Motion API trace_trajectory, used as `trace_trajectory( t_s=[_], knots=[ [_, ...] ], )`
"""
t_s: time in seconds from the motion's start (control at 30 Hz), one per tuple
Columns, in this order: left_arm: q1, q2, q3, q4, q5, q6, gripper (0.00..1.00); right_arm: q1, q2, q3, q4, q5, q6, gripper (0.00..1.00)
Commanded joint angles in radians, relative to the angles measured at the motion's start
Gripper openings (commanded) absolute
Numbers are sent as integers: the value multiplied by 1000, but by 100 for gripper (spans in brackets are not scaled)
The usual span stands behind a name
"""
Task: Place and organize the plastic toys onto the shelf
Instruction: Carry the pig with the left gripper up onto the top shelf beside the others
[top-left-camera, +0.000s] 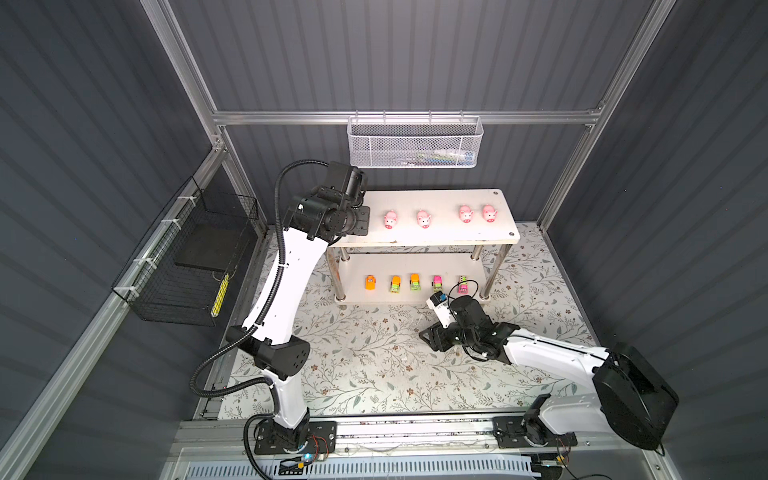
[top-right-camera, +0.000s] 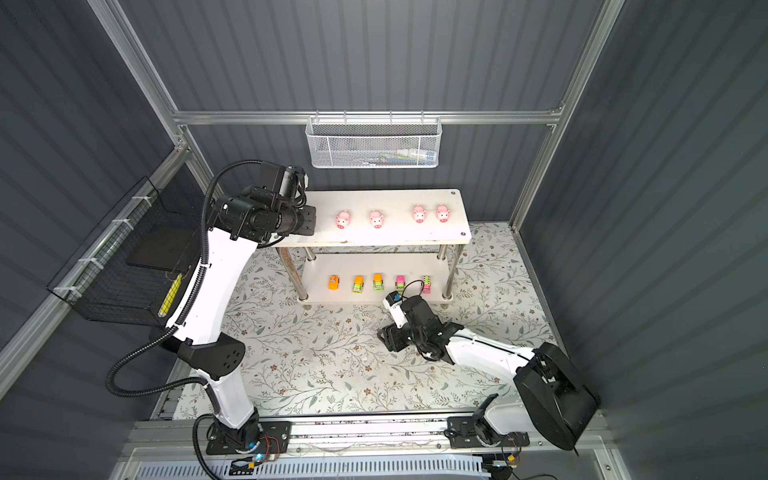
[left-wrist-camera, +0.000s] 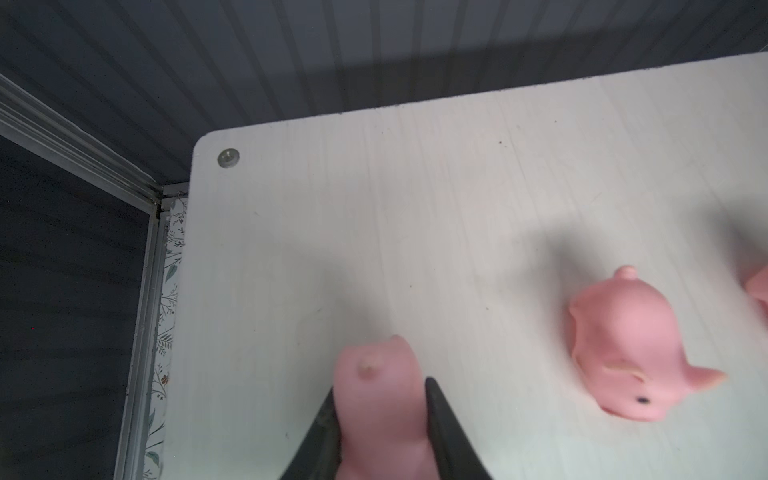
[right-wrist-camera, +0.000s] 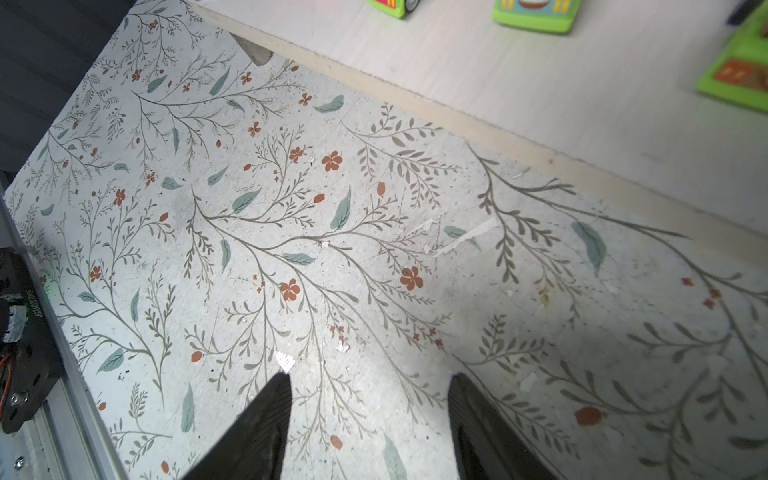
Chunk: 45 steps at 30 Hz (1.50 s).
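Pig (left-wrist-camera: 380, 415) pinched inside left gripper (left-wrist-camera: 380, 386), over shelf (left-wrist-camera: 374, 208)

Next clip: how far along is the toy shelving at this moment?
Done: four pigs stand in a row on the top board; five vehicles line the lower board. In hand: the left gripper is shut on the fifth pig at the top board's left end. Left: letting go of it there, probably the last step. The right gripper is open and empty over the mat.
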<state>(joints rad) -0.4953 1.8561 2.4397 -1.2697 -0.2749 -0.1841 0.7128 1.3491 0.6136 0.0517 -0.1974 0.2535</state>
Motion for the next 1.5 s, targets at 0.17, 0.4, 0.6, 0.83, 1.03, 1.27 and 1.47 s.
trace_trajectory(
  t_s=[0.17, 0.4, 0.6, 0.83, 1.03, 1.27, 1.47],
  knots=[
    [32, 3, -2, 44, 51, 32, 32, -6, 12, 24, -7, 18, -3, 62],
    [45, 11, -39, 58, 78, 32, 33, -6, 18, 25, -7, 14, 0, 62],
    [51, 15, -57, 65, 88, 29, 35, -6, 21, 25, -5, 10, 3, 62],
    [58, 20, -65, 69, 93, 24, 40, -6, 30, 28, -3, 4, 4, 62],
    [62, 19, -35, 70, 92, 21, 45, -6, 35, 32, -1, 2, 3, 62],
    [64, -5, 11, 74, 88, 22, 58, -6, 45, 36, 2, 0, 6, 62],
    [66, -51, 38, 93, 81, 29, 69, -6, 27, 36, 2, 10, 9, 62]
  ],
)
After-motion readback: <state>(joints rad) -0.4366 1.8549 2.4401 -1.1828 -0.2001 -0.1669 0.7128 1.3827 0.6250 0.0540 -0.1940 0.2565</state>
